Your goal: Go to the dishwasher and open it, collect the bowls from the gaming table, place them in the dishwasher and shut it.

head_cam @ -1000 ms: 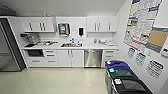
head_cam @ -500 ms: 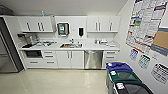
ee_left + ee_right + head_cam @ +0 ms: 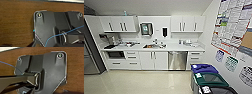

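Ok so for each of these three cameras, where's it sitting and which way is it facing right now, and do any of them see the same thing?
Head view: high on the robot, looking forward and down across a kitchenette at the dishwasher, white cabinets, counter and bins.
Left wrist view: on the left arm's wrist, facing a brown wood-grain surface; the robot's dark plate and a blue cable show.
Right wrist view: on the right arm's wrist, facing similar brown wood grain; dark plate and jointed bar show.
Shared: both wrist views show wood grain.
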You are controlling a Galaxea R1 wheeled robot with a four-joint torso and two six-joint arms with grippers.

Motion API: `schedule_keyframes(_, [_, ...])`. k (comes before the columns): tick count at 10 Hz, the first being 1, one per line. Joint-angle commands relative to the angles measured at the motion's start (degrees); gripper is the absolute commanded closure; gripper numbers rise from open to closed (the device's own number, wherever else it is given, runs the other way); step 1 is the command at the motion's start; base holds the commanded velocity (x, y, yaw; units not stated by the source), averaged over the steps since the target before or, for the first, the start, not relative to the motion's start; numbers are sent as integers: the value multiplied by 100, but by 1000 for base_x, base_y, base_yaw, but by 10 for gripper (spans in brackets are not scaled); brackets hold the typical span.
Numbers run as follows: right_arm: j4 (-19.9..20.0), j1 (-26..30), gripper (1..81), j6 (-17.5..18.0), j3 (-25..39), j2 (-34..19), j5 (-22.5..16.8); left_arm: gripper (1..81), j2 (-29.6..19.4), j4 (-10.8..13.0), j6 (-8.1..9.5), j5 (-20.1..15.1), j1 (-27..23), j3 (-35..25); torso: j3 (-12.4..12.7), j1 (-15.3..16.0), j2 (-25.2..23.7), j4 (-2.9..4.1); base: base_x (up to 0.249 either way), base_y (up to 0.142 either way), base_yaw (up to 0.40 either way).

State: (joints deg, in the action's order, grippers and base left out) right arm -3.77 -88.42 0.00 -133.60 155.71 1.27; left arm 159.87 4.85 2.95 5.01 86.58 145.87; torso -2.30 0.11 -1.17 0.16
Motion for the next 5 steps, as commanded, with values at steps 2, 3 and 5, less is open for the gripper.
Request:
schedule_keyframes(2, [51, 250, 10, 9, 89, -134, -320, 10, -121, 25, -14, -264, -259, 3, 0, 0, 0, 0, 123, 0, 0])
schedule_keyframes(3, [51, 250, 10, 9, 80, -143, -320, 10, -112, 25, -14, -264, -259, 3, 0, 0, 0, 0, 123, 0, 0])
schedule_keyframes(5, [51, 258, 10, 9, 89, -152, -320, 10, -112, 25, -14, -264, -259, 3, 0, 0, 0, 0, 123, 0, 0])
